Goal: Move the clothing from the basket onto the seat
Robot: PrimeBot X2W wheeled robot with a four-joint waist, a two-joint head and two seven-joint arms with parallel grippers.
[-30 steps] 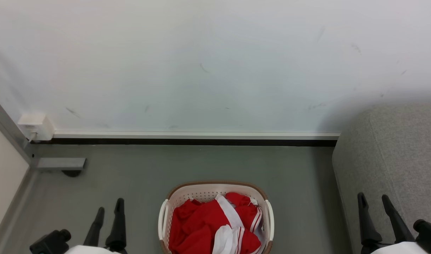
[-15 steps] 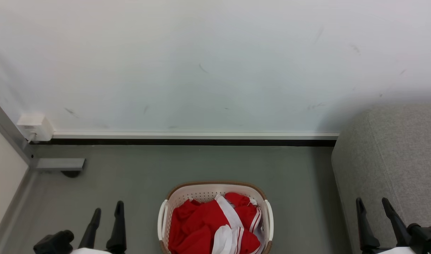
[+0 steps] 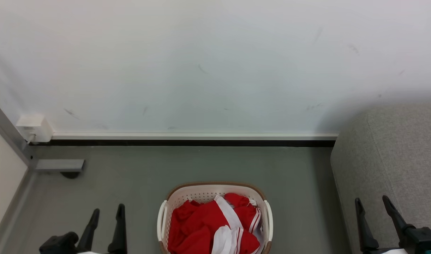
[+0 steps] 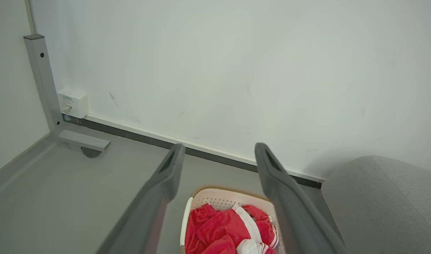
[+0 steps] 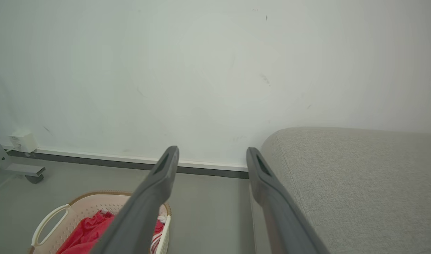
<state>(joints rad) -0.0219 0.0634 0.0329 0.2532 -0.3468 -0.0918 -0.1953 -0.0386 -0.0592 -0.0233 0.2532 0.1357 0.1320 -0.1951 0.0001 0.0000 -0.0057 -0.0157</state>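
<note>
the clothing (image 3: pixel 201 220) lies heaped in the basket (image 3: pixel 204 193) on the floor, beside the seat (image 3: pixel 395 158). the left end effector (image 3: pixel 108 209) and right end effector (image 3: pixel 371 199) hang wide and empty, likely poised to reach in.

Head cam looks steeply down at the basket (image 3: pixel 215 184), and both wrist cams, seemingly lower, face the same basket and wall (image 4: pixel 236 70).

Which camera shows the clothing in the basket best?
The head view: from above, the clothing lies uncovered in the basket. The left wrist view crops it at the bottom edge; the right wrist view shows a red patch behind a finger.
</note>
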